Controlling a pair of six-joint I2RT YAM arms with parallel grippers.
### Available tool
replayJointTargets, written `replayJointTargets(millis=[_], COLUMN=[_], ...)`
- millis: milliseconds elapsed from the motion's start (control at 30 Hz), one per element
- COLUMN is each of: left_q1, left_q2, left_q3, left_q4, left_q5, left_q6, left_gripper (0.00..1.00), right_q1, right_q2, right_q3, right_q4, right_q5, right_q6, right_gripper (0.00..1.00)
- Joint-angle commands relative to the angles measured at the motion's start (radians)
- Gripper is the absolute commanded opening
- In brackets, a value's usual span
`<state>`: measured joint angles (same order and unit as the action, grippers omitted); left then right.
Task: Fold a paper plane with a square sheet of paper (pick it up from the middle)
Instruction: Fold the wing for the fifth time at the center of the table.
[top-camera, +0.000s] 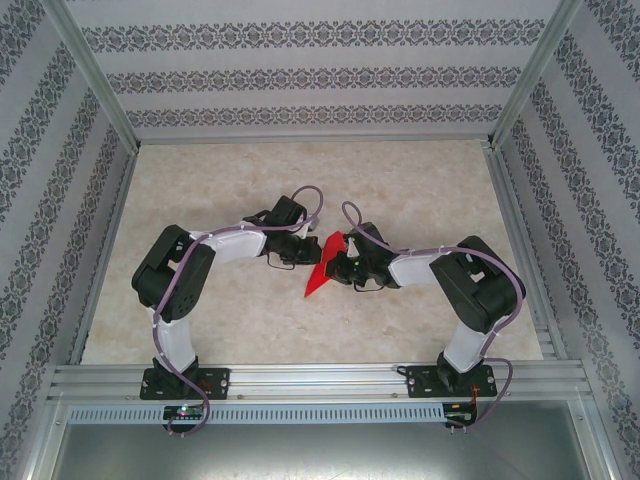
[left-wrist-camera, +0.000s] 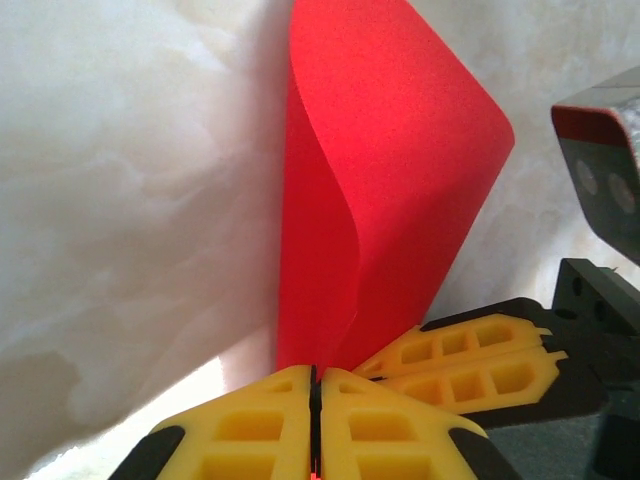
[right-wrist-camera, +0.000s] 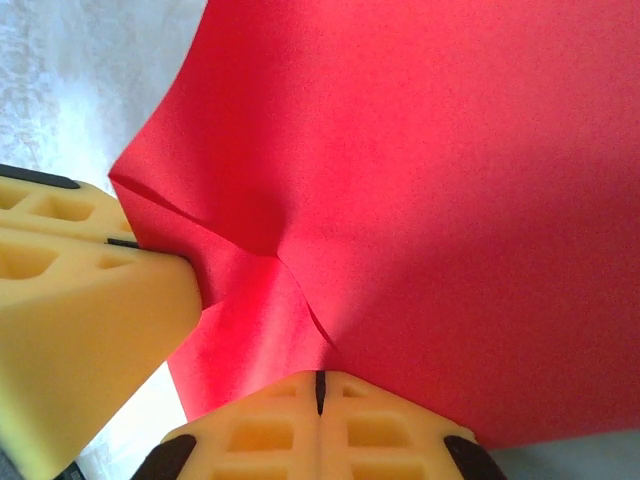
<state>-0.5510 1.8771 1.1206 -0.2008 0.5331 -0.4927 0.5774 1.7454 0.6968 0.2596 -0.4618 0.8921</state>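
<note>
Early stage: the square sheet of paper (top-camera: 324, 264) is held up off the table (top-camera: 200, 190), above its middle, bowed into a loose curl with soft dents. No crisp crease or pointed nose shows yet, so nearly all the folding looks left. Left gripper (left-wrist-camera: 315, 400) has its jaws still slightly open at the sheet's edge, and right gripper (right-wrist-camera: 320, 395) is clamped on it, tips just beside the left's. No container on the table, so no contents to list
</note>
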Motion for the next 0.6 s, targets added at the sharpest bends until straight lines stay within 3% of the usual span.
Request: replayJointTargets(millis=[0, 433, 567], left_q1=[-0.017, -0.019, -0.017], left_q2=[0.02, 0.074, 0.052], left_q3=[-0.004, -0.023, -0.021], left_q4=[0.024, 0.126, 0.083], left_q5=[0.056, 0.164, 0.124], left_q6=[0.019, -0.054, -0.026], left_gripper=[0.11, 0.11, 0.13], right_q1=[-0.016, -0.014, -0.017], right_q2=[-0.007, -0.023, -0.03], right_q3=[-0.03, -0.049, -0.057], right_q4=[-0.028, -0.014, -0.014], right_q5=[0.022, 0.026, 0.031], right_q6=[-0.007, -0.002, -0.004], right_gripper=[0.05, 0.04, 0.04])
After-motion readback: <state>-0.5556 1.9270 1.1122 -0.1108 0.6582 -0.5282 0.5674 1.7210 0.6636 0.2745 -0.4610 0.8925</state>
